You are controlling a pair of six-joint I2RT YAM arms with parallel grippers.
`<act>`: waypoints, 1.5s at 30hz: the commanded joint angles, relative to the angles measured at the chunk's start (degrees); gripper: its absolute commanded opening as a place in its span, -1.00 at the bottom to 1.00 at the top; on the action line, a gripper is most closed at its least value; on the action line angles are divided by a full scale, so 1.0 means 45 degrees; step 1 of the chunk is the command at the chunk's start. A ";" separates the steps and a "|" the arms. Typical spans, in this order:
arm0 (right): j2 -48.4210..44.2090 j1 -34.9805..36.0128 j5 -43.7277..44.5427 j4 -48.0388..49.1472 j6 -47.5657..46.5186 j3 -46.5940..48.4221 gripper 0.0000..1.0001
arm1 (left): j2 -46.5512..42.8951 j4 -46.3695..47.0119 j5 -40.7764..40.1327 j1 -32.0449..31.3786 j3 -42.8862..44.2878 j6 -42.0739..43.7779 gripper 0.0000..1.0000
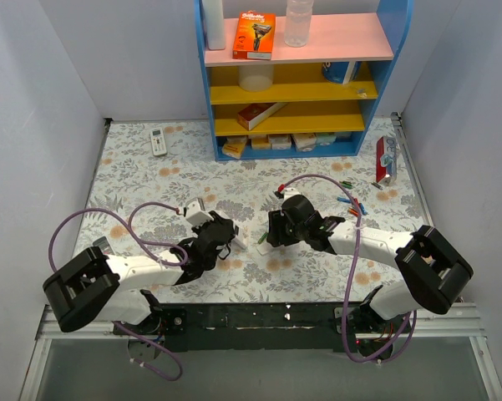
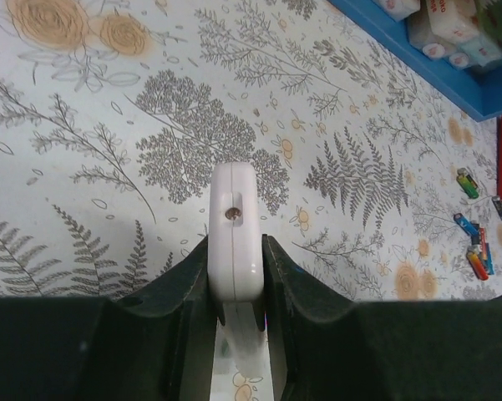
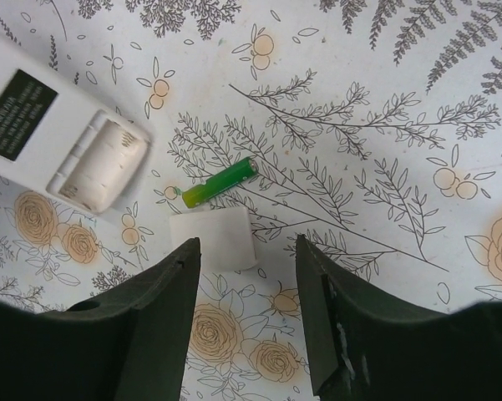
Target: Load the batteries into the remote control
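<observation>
My left gripper (image 2: 235,251) is shut on the remote control (image 2: 234,225), a slim white body seen edge-on and held above the floral table. In the right wrist view the remote control (image 3: 63,138) is held back-up at the upper left, with its battery recess (image 3: 100,163) uncovered. A green battery (image 3: 220,182) lies on the table beside it, next to a small white cover piece (image 3: 213,238). My right gripper (image 3: 245,244) hangs open just above that cover with nothing between its fingers. More batteries (image 1: 348,203) in mixed colours lie to the right.
A blue shelf unit (image 1: 301,75) with boxes and bottles stands at the back. An all-white remote (image 1: 159,142) lies at the back left. A red object (image 1: 384,159) stands at the right edge. Both arms meet near the middle front.
</observation>
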 commanded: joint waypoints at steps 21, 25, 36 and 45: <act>0.2445 0.2083 0.1646 -0.2612 -0.2761 0.2435 0.55 | -0.0850 -0.2364 0.0357 0.0012 -0.1826 -0.4902 -0.50; 0.2975 0.2436 0.2974 -0.3725 -0.2567 0.2847 0.50 | -0.0948 -0.2461 0.0318 0.0012 -0.1846 -0.5096 -0.48; 0.1804 0.1968 0.4559 -0.4997 -0.2176 0.2007 0.47 | -0.0421 -0.2501 0.1293 -0.0007 -0.1534 -0.5995 0.13; 0.0672 0.1577 0.4034 -0.5349 -0.2254 0.1753 0.46 | -0.0907 -0.3064 0.2974 -0.0436 -0.1592 -0.7556 0.80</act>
